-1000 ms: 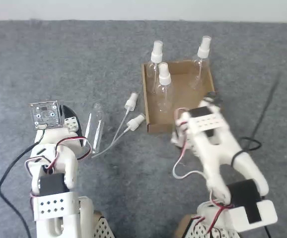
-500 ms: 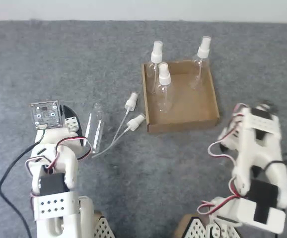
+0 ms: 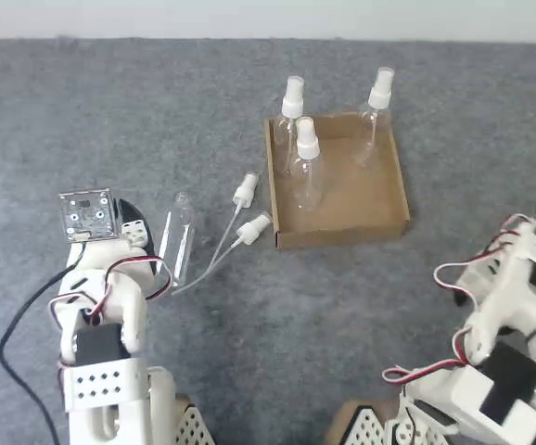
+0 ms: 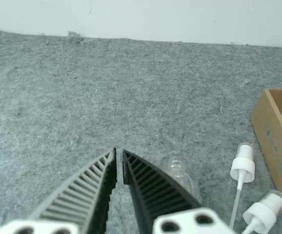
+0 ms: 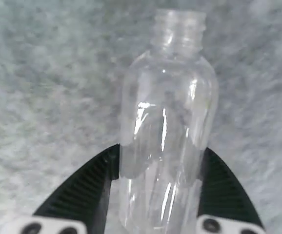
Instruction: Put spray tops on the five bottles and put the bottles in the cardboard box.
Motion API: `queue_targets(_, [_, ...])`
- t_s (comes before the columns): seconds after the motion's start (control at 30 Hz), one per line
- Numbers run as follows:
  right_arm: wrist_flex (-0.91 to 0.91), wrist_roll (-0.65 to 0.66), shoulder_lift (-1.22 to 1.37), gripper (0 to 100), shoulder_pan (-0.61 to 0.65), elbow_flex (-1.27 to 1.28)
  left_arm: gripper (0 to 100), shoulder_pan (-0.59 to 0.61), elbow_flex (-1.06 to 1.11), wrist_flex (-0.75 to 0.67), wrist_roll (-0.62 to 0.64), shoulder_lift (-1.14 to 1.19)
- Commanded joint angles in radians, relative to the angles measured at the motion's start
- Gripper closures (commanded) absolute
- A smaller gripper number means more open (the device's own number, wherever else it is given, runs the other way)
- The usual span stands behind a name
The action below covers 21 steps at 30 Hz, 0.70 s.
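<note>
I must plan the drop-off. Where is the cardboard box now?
In the high view the cardboard box sits right of centre; three capped bottles stand in it and two loose spray tops lie just off its left wall.

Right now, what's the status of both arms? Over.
Left gripper shut, empty. Right gripper shut on uncapped clear plastic bottle. Three capped bottles in brown cardboard box.

Grey carpeted surface (image 3: 110, 102) (pale wall (image 4: 155, 19) behind)

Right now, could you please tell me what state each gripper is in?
Left gripper: closed, holding nothing.
Right gripper: closed on an uncapped bottle.
</note>
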State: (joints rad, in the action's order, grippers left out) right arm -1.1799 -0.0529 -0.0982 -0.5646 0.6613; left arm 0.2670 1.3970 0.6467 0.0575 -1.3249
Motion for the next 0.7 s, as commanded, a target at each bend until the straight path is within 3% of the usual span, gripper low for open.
queue_targets(0.0, [0.137, 0.322, -0.008, 80.9, -0.119, -0.055, 99, -0.002, -0.01, -0.015, -0.002, -0.015])
queue_targets(0.13, [0.257, 0.801, -0.008, 80.9, -0.165, -0.055, 99, -0.002, -0.01, -0.015, -0.002, -0.015])
queue_targets(0.2, [0.263, 0.977, -0.007, 80.9, -0.166, -0.054, 99, -0.002, -0.01, -0.015, -0.002, -0.015])
queue_targets(0.5, [0.117, 1.204, -0.013, 85.6, -0.145, -0.061, 99, -0.003, -0.01, -0.015, -0.002, -0.012])
queue_targets(0.67, [0.028, 1.209, -0.018, 75.0, -0.147, -0.097, 99, -0.023, -0.008, -0.015, -0.002, -0.011])
